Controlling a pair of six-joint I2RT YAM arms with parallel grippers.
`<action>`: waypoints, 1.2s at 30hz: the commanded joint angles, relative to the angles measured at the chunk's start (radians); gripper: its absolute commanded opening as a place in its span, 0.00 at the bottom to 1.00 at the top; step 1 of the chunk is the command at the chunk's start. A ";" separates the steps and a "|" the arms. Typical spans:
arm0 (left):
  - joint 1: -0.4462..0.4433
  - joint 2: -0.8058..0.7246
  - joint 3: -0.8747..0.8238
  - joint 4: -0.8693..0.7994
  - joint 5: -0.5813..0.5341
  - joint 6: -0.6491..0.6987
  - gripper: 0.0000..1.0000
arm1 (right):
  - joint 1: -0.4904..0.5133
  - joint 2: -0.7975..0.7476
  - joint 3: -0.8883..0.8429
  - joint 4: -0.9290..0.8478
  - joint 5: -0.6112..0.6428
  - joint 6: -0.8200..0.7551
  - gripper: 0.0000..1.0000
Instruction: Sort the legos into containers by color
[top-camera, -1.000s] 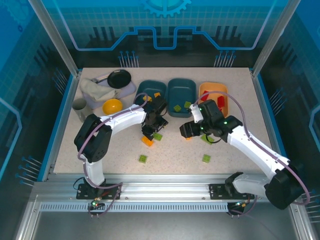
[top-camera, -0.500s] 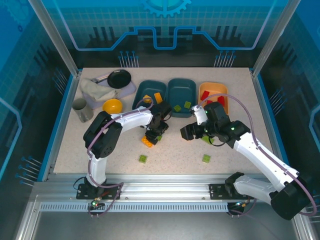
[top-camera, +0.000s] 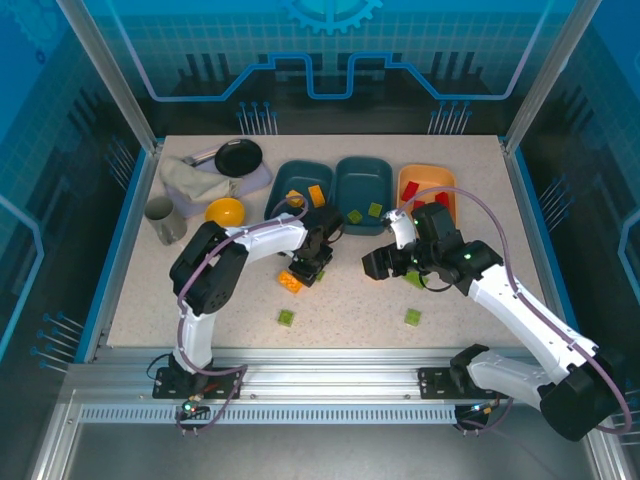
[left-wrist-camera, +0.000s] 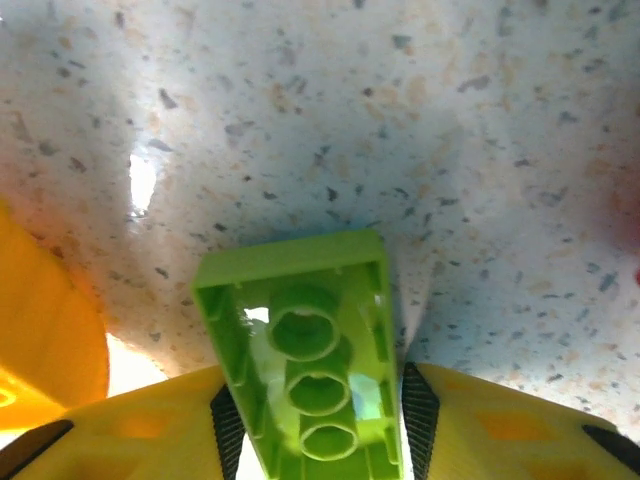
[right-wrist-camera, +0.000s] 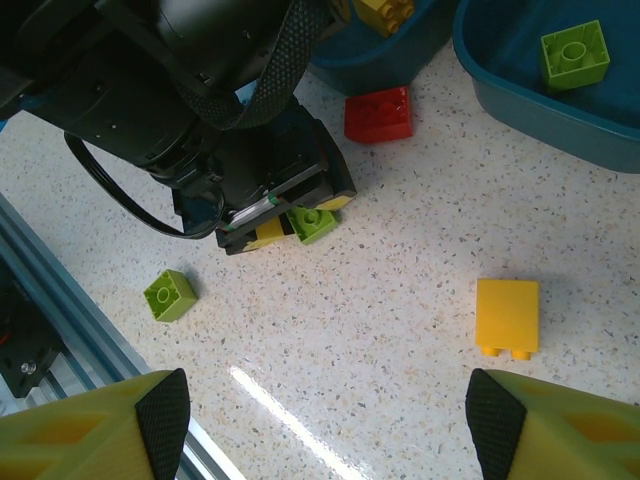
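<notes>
A light green oblong lego (left-wrist-camera: 310, 370) lies hollow side up between the pads of my left gripper (left-wrist-camera: 322, 425), which is closing on it just above the table. In the top view the left gripper (top-camera: 315, 268) is in front of the left teal container (top-camera: 300, 178), with an orange lego (top-camera: 291, 281) beside it. My right gripper (right-wrist-camera: 328, 420) hangs open over bare table, with a yellow lego (right-wrist-camera: 507, 316) ahead on its right and a red lego (right-wrist-camera: 379, 114) further off. The middle teal container (top-camera: 362, 185) holds green legos. The pale orange container (top-camera: 428, 170) holds red ones.
Loose green legos (top-camera: 286, 317) (top-camera: 413, 317) lie near the front. A yellow bowl (top-camera: 224, 212), a grey cup (top-camera: 159, 220), a black pan (top-camera: 238, 156) and a cloth (top-camera: 198, 180) crowd the back left. The left gripper (right-wrist-camera: 270, 215) shows close ahead in the right wrist view.
My left gripper is closing on the green lego, and the orange lego beside it has shifted slightly. The right arm moved a little to the right, then held still.
</notes>
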 joint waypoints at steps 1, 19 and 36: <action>-0.003 0.050 0.002 -0.006 -0.030 0.021 0.45 | -0.014 0.008 -0.001 0.003 -0.025 -0.013 0.76; -0.020 -0.137 0.136 -0.114 -0.128 0.314 0.31 | -0.179 -0.036 0.096 0.043 0.053 0.152 0.73; 0.036 0.299 0.861 -0.073 -0.074 0.724 0.31 | -0.316 0.108 0.245 0.170 0.050 0.429 0.75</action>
